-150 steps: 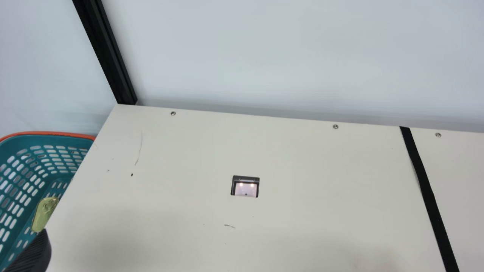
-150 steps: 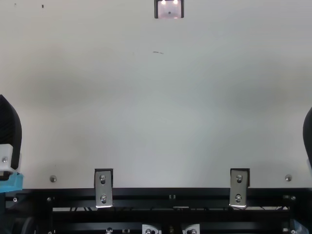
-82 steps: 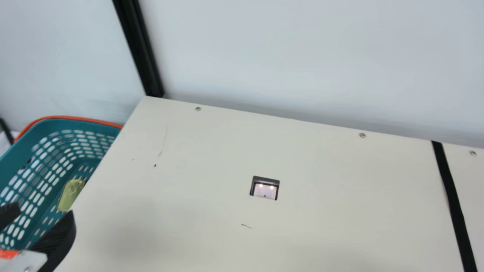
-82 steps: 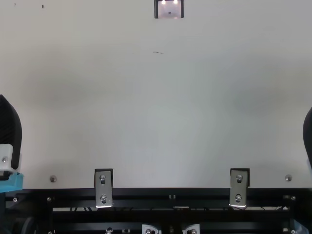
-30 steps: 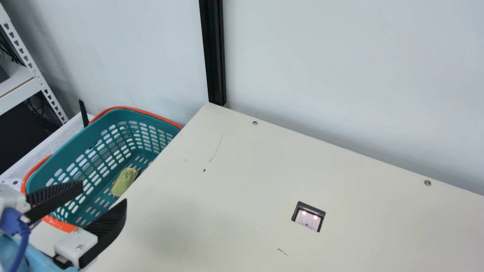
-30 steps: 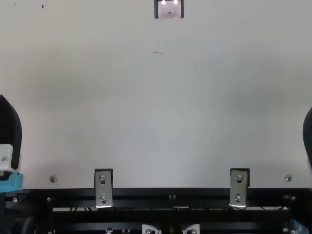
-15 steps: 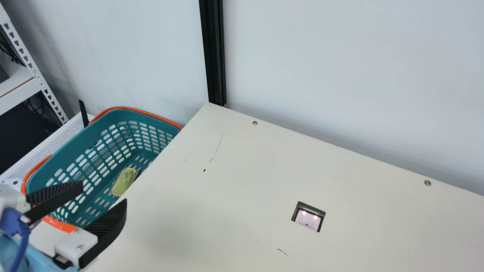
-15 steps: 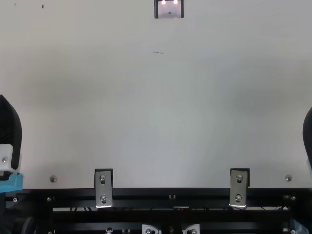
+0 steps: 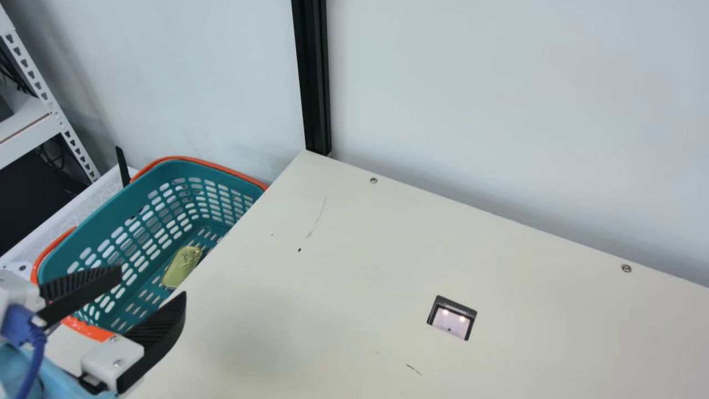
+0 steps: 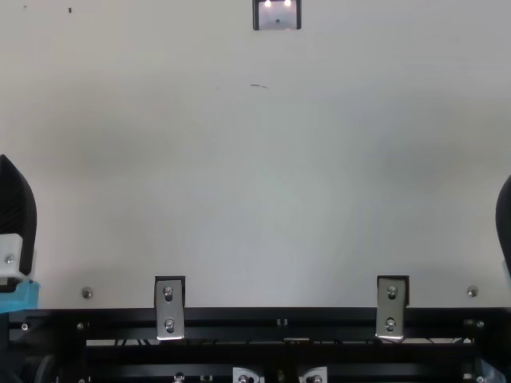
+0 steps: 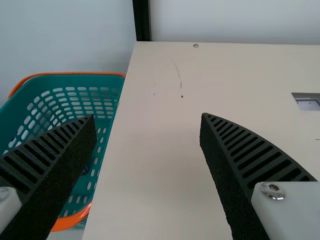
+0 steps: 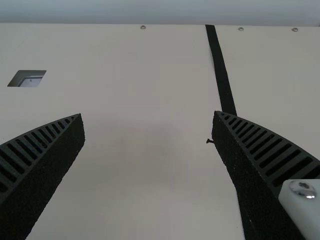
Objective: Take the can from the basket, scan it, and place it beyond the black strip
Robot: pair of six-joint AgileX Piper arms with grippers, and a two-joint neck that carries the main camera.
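Left pincer [image 9: 153, 281]: two black fingers [image 9: 160, 332], pointed, curved along the outer edge, ribbed; white mounting blocks [image 9: 108, 356] set with metal screws [image 9: 117, 363]; light-blue section [image 9: 62, 378] behind. Fitted with one blue plug [image 9: 21, 326] and matching blue cable [image 9: 35, 363]. Right pincer [image 10: 505, 223]: two black fingers, tapered, slotted flanks, dark grainy inner faces [image 12: 242, 185]; one white block [image 12: 304, 205], rounded at the corner, with silvery recessed-head screw [image 12: 303, 189].
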